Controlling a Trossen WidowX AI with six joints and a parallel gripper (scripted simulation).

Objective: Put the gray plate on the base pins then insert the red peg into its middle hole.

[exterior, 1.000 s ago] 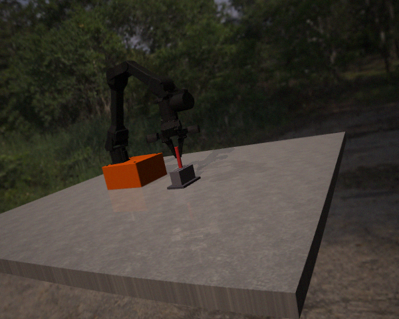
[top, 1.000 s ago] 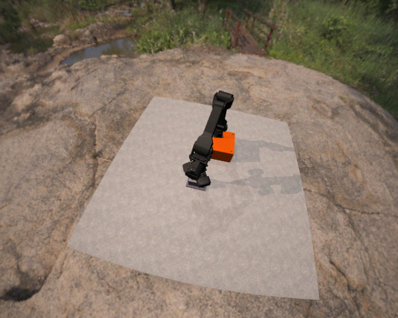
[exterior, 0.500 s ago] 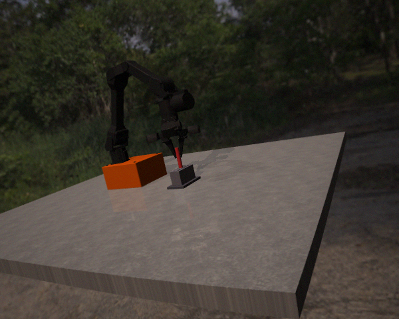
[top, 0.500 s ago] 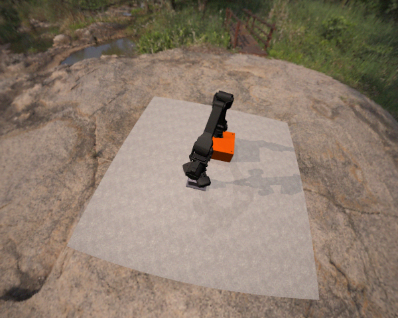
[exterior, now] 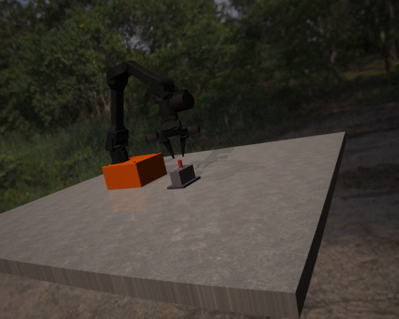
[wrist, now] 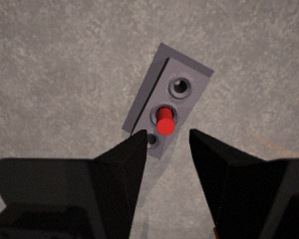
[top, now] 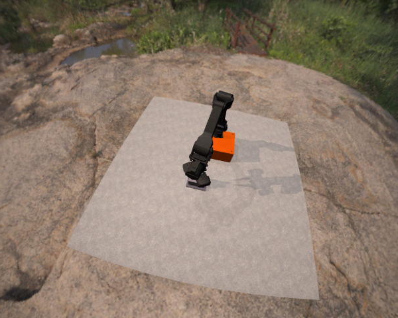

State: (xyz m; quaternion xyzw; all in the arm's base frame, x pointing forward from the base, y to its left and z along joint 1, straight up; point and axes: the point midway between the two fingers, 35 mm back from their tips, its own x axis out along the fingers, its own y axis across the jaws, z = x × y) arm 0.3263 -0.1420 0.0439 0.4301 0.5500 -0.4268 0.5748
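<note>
While my black parallel-jaw gripper (exterior: pixel 175 145) hovers with fingers apart and empty, the short red cylindrical peg (wrist: pixel 165 123) stands in the flat gray rectangular plate's (wrist: pixel 191 72) middle hole.

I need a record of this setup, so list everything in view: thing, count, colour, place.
Table: one, grey stone-look slab, outdoors on rocky ground.
Base: one, grey-purple, on the table in front of the orange block.
Gray plate: one, lying flat on the base, pins showing in its two end holes.
Red peg: one, standing in the plate's middle hole, its top poking out.
Orange block: one, on the table, carrying the arm's foot.
Arm: one, black, rising from the orange block and bent over the base.
Gripper: one, black, jaws open, above the peg and apart from it.
</note>
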